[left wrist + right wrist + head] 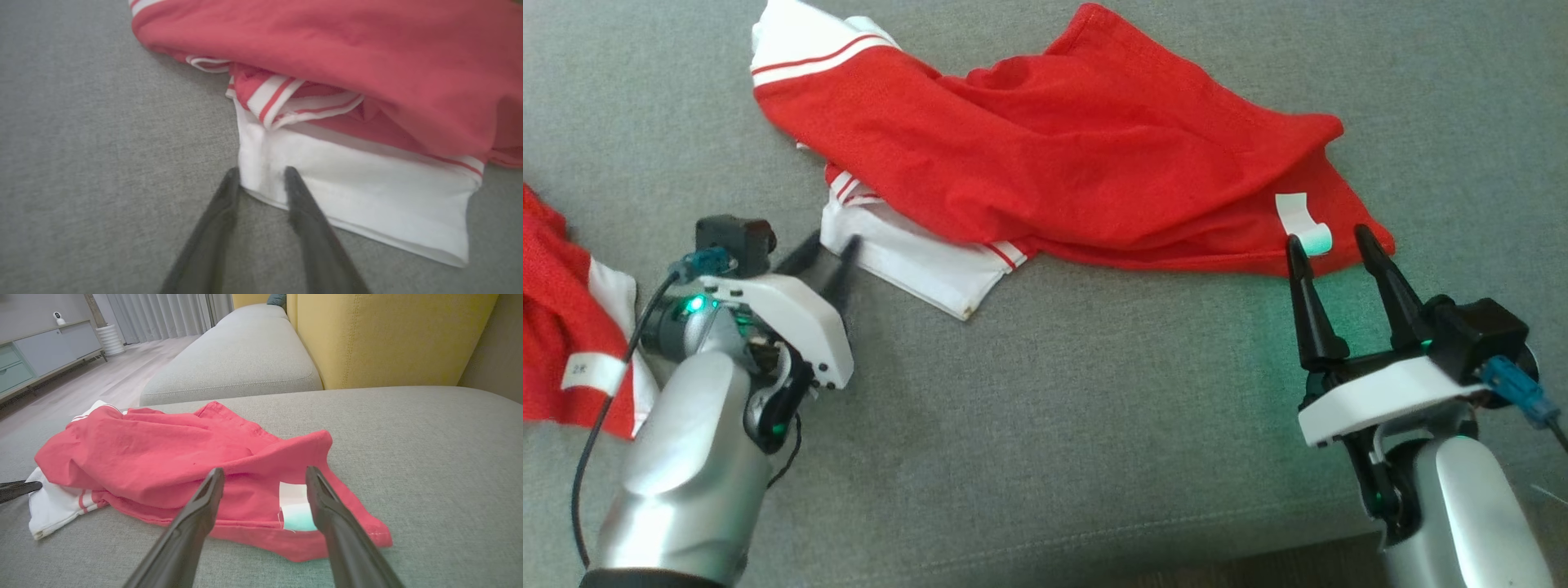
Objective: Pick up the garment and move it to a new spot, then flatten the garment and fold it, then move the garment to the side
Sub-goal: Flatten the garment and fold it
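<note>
The garment point(1086, 155) is a red shirt with white, red-striped sleeves, lying crumpled across the grey sofa cushion point(1045, 408). My left gripper point(833, 245) is open at the garment's near left corner. In the left wrist view the left gripper point(261, 171) has its fingertips on either side of the white sleeve point(367, 204) edge. My right gripper point(1330, 238) is open at the red hem on the right, its tips on either side of a white label point(1298, 214). In the right wrist view the right gripper point(264, 471) points at the garment point(163, 457), above that label point(295, 506).
A second red and white cloth point(556, 327) with a label lies at the cushion's left edge, beside my left forearm. The cushion's front seam point(1094, 531) runs close below both arms. A yellow backrest point(388, 335) and another grey cushion point(237, 359) stand beyond the garment.
</note>
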